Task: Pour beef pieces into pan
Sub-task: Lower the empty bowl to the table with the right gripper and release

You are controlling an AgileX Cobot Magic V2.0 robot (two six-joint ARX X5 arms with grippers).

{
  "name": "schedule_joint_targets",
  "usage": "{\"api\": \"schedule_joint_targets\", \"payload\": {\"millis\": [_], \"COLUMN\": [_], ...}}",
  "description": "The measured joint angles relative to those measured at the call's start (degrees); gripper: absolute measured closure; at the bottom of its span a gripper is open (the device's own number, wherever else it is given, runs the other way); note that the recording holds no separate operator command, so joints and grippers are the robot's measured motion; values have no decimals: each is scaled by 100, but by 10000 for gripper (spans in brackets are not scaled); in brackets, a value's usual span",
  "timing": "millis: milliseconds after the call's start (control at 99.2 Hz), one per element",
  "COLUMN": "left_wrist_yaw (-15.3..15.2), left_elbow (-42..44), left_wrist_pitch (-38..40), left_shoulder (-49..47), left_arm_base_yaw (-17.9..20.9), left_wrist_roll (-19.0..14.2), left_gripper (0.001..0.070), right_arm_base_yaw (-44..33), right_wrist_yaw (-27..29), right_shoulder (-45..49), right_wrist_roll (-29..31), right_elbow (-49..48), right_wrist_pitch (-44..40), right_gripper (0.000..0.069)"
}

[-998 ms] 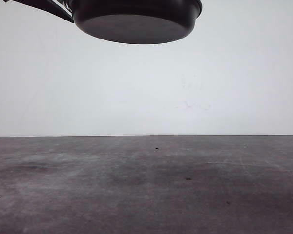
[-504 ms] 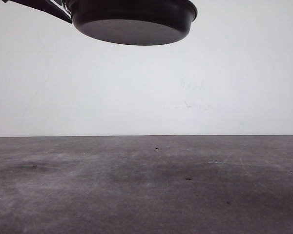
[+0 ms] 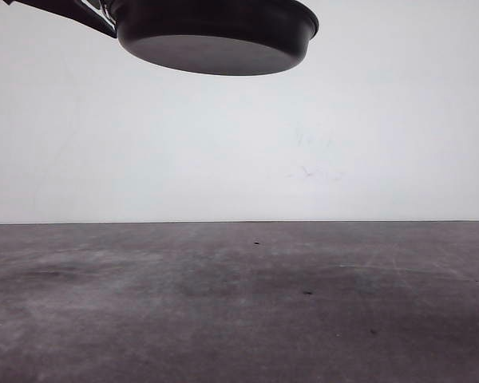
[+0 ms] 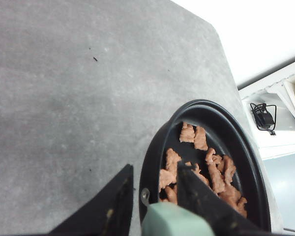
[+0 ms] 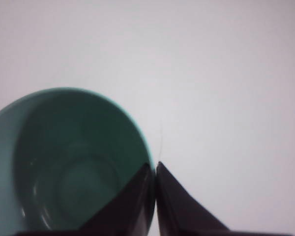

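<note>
Black pan (image 4: 246,147) holds beef pieces (image 4: 206,172); bowl (image 5: 64,162) empty.

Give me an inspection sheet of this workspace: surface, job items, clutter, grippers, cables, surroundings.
Surface: grey table, scuffed, with a few small dark specks.
Job's things: black pan held in the air above the table, mint-green handle; beef pieces lie loose inside it. Teal bowl looks empty inside.
Clutter: nothing seen on the table.
Grippers: left gripper shut on the pan's handle; right gripper pinches the bowl's rim, fingers closed on it.
Cables: a black cable lies coiled on a white ledge beyond the table.
Surroundings: plain white wall behind the table.
</note>
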Motion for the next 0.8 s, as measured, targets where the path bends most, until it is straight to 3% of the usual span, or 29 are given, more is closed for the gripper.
{"api": "schedule_joint_targets", "payload": {"millis": [121, 262, 383, 514, 605, 675, 796], "left_wrist_yaw": [2, -7, -28, -39, -39, -39, -39], "left_elbow": [0, 0, 0, 0, 0, 0, 0], "left_wrist_pitch": [-22, -127, -114, 46, 92, 79, 83], "left_shoulder": [0, 7, 15, 17, 22, 28, 33], "left_arm_base_yaw": [0, 11, 11, 11, 11, 11, 11], "left_wrist_roll": [28, 175, 284, 302, 302, 306, 308], "left_gripper": [579, 579, 579, 579, 579, 579, 579], "right_arm_base_yaw": [-315, -876, -1939, -3576, -4625, -5224, -5488], "right_wrist_yaw": [614, 590, -240, -1631, -2682, -3368, -3659], "right_shoulder": [-22, -575, -1064, -979, -494, -50, 481], "right_wrist_roll": [1290, 3528, 5512, 7377, 7978, 8190, 8325], "right_elbow": [0, 0, 13, 46, 9, -184, -444], "right_wrist_pitch": [-675, -2221, -3517, -5230, -6376, -6800, -6852], "right_gripper": [680, 680, 680, 680, 679, 679, 678]}}
